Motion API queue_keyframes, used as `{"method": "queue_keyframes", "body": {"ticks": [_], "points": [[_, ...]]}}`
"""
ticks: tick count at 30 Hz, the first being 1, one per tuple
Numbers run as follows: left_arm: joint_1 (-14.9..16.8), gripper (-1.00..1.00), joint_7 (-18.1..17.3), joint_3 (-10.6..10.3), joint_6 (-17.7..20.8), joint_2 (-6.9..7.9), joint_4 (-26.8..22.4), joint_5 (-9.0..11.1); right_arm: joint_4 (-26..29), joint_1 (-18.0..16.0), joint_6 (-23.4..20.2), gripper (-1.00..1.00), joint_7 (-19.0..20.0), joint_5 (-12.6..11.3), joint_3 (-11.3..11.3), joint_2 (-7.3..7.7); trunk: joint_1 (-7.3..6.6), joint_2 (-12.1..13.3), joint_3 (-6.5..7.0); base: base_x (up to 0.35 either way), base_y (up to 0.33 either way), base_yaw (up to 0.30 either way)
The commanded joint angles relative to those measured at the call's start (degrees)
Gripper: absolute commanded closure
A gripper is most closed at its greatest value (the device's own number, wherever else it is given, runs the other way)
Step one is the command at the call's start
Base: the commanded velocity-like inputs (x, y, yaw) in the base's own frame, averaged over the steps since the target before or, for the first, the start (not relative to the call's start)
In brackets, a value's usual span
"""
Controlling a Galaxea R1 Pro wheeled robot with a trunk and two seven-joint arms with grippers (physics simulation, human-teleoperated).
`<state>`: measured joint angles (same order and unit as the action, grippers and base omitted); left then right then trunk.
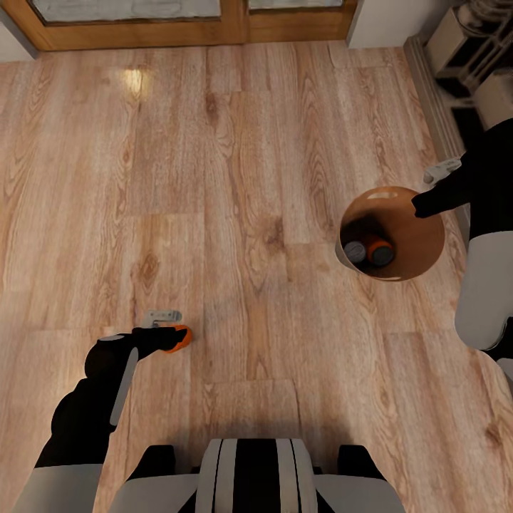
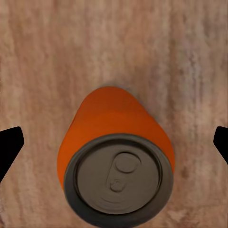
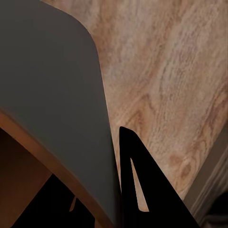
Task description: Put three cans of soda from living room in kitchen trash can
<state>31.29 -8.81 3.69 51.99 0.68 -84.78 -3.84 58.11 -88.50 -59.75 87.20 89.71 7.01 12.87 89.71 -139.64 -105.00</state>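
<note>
Open plank floor (image 1: 235, 185) from 9 to 1 o'clock, clear up to the wood-framed glass doors (image 1: 192, 25) at 12. At 2 o'clock, shelving (image 1: 474, 60) and a baseboard hemming the right edge. At 3 o'clock, tash can (image 1: 420, 246) held up by its rim in the right gripper (image 1: 427, 194), mouth unobstructed from above, two cans (image 1: 367, 251) lying deep inside. At 8 o'clock, one can of soda (image 2: 116, 161) upright on the floor between the spread fingers of the left gripper (image 1: 167, 329), bare boards all around it.
</note>
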Motion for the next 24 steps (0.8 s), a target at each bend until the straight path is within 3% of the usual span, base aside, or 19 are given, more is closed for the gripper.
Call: {"method": "queue_keyframes", "body": {"ticks": [1, 11, 16, 24], "points": [[0.0, -1.00, 0.0, 0.0, 0.0, 0.01, 0.0, 0.0, 0.0, 0.0, -0.3, 1.00, 0.3, -0.2, 0.0, 0.08, -0.01, 0.0, 0.00, 0.000, 0.000, 0.000], [0.0, -1.00, 0.1, 0.0, 0.0, 0.03, -0.2, 0.0, 0.0, 0.2, -0.3, 1.00, 0.1, -0.2, 0.3, 0.38, -0.01, 0.0, 0.00, 0.000, 0.000, 0.000], [0.0, -1.00, 0.1, 0.0, 0.0, 0.03, -0.3, 0.1, 0.1, 0.9, -0.3, 1.00, -0.3, -0.1, 3.3, 0.31, -0.01, 0.0, 0.00, 0.000, 0.000, 0.000], [0.0, -1.00, 0.1, 0.0, 0.0, -0.05, -0.2, 0.1, 0.1, 1.1, -0.3, 1.00, -0.3, -0.1, 4.4, 0.31, -0.22, 0.4, 0.18, 0.000, 0.000, 0.000]]}}
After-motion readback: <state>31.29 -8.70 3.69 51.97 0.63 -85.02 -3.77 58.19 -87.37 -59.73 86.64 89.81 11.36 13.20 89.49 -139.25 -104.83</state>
